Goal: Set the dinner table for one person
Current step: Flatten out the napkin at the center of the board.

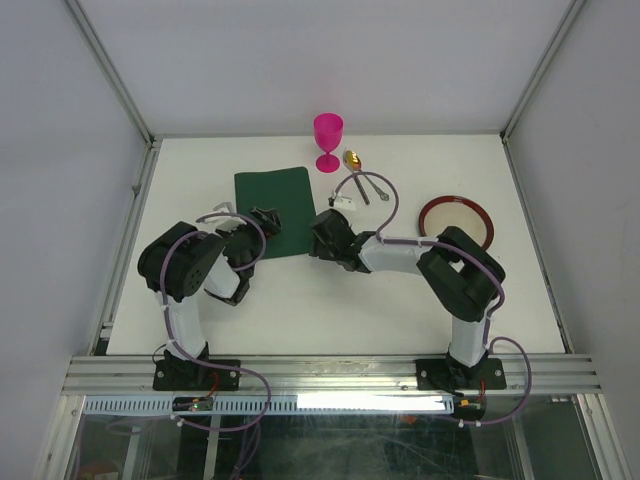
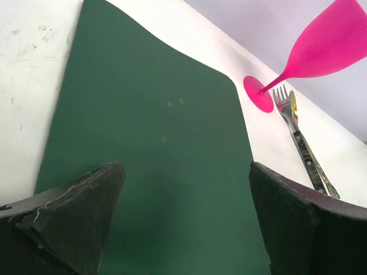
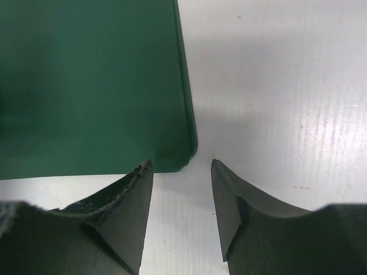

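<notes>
The dinner table (image 1: 400, 300) is a white top with metal rails. On it lies a dark green placemat (image 1: 275, 210), a little askew. My left gripper (image 1: 264, 220) hangs low over the mat's near left part; in the left wrist view it (image 2: 186, 169) is wide open with only the mat (image 2: 149, 132) under it. My right gripper (image 1: 321, 234) is at the mat's near right corner. In the right wrist view it (image 3: 181, 162) stands open over bare table, just short of that corner (image 3: 186, 154), holding nothing.
A pink goblet (image 1: 328, 140) stands behind the mat, also in the left wrist view (image 2: 321, 48). To its right lie a gold spoon (image 1: 352, 160) and a fork (image 1: 376, 186). A round plate with a dark red rim (image 1: 456, 222) sits at the right.
</notes>
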